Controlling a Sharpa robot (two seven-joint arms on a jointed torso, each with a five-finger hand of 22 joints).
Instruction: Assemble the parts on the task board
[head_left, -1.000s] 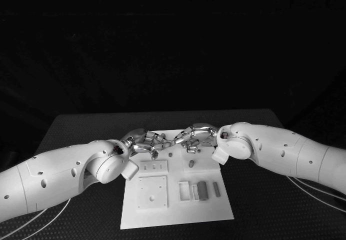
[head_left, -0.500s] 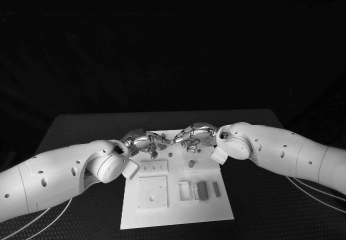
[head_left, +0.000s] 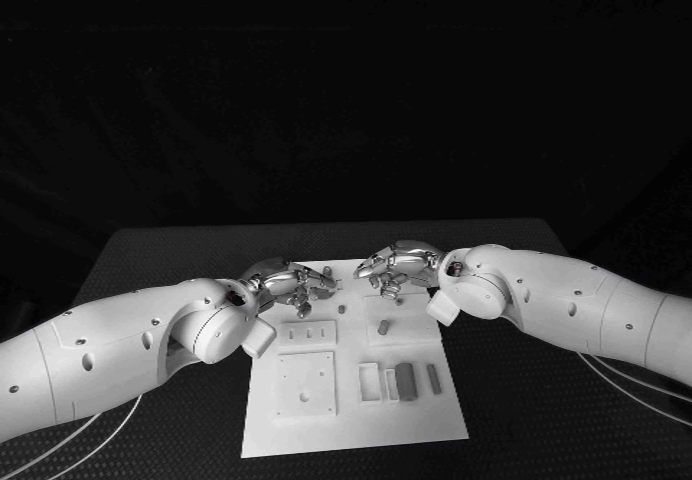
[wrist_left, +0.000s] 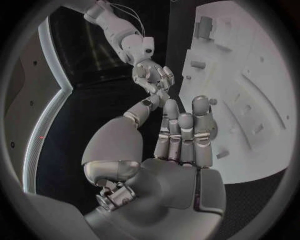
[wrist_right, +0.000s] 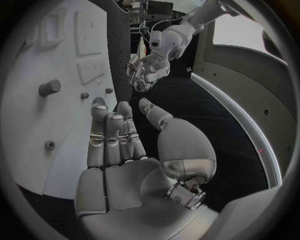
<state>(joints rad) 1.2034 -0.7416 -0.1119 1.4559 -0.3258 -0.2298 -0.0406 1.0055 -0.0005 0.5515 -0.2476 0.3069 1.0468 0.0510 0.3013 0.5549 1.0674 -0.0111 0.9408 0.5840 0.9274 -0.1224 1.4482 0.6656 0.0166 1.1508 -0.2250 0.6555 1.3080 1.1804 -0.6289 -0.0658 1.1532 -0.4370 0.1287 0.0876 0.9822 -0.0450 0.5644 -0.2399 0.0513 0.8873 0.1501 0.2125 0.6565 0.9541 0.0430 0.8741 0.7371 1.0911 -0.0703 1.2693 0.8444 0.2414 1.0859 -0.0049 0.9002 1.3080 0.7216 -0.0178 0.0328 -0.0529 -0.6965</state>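
Hovering over the far edge of the task board (head_left: 353, 400), the left hand (head_left: 289, 285) and right hand (head_left: 392, 268) are held apart, fingers extended and nothing grasped. Parts (head_left: 405, 380) are seen on the board nearer than both hands, with dark worktop (head_left: 173, 250) open beyond them.

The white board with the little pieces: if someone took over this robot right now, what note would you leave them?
Left hand: above the board's far left part, holding nothing that I can see, fingers close together.
Right hand: above the far right part, also apparently holding nothing.
White board: middle of the table. A short peg stands near its centre; two grey cylinders lie by the white frames near its right edge, beside a square plate.
Done: hard to tell; no piece is being carried.
Left: most likely picking up and fitting the pieces.
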